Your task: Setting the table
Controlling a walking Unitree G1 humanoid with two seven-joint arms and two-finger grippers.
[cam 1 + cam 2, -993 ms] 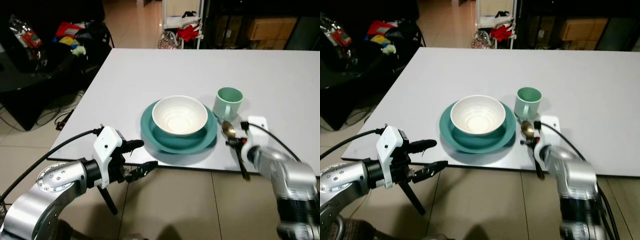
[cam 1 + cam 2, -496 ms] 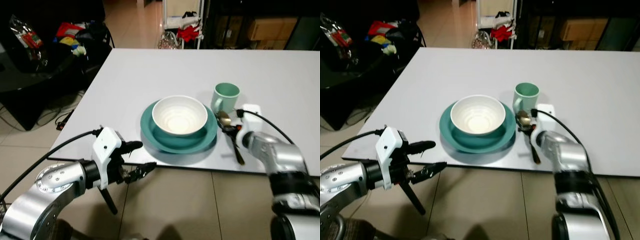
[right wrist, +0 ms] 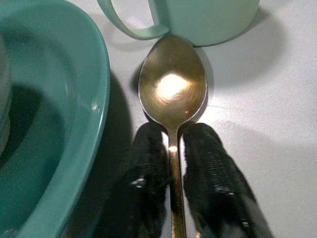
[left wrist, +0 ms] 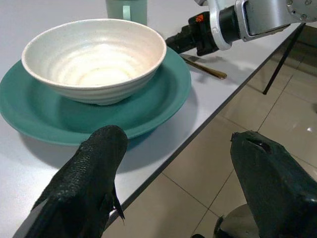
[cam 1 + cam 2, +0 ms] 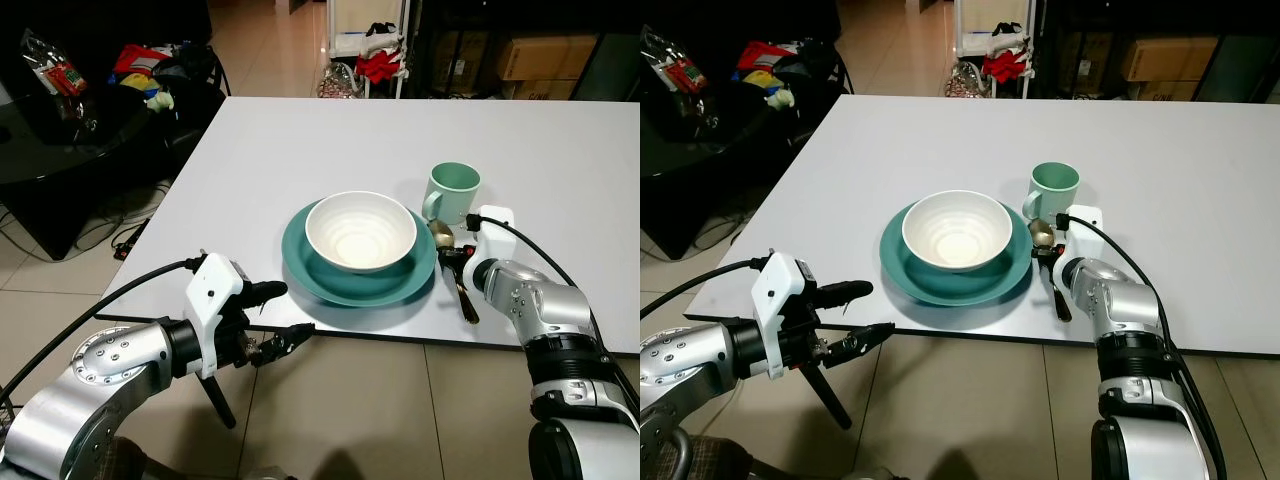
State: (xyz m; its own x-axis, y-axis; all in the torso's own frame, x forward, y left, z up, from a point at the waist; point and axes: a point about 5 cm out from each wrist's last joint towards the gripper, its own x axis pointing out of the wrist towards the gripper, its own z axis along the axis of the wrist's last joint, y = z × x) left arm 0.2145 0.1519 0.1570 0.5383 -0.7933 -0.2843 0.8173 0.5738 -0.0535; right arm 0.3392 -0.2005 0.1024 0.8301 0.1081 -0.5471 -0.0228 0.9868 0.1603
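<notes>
Spoon [image 3: 172,94] lies on the desk [image 5: 300,150] between the green plate [image 5: 310,275] and the mug [image 5: 452,195]. Right jaws [image 3: 172,163] pinch its thin handle, bowl end pointing toward the mug. Left jaws [image 4: 173,188] wait wide apart, off the desk edge.

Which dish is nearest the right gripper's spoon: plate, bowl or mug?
The green mug: the spoon tip lies right beside its base and handle.
</notes>
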